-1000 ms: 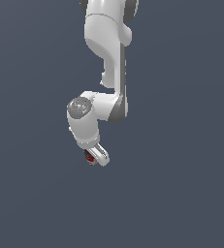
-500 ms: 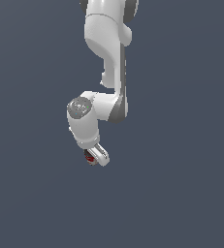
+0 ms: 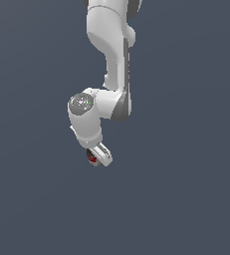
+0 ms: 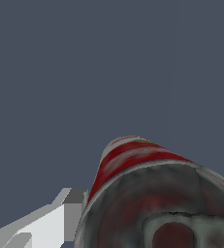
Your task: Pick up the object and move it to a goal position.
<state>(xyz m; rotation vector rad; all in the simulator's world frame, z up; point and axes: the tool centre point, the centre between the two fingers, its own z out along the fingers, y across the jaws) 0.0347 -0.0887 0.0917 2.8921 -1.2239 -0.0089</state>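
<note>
The object is a small can with a dark top and a red label band. In the exterior view it (image 3: 91, 158) shows as a small red and dark spot held between the fingers of my gripper (image 3: 97, 157), below the white wrist. In the wrist view the can (image 4: 147, 193) fills the lower right, its dark grey top toward the camera and its red and white side behind. One pale grey finger (image 4: 60, 218) lies against the can's side. The gripper is shut on the can. The other finger is hidden.
The white arm (image 3: 111, 60) comes down from the top of the exterior view. A plain dark blue-grey surface (image 3: 186, 199) lies all around.
</note>
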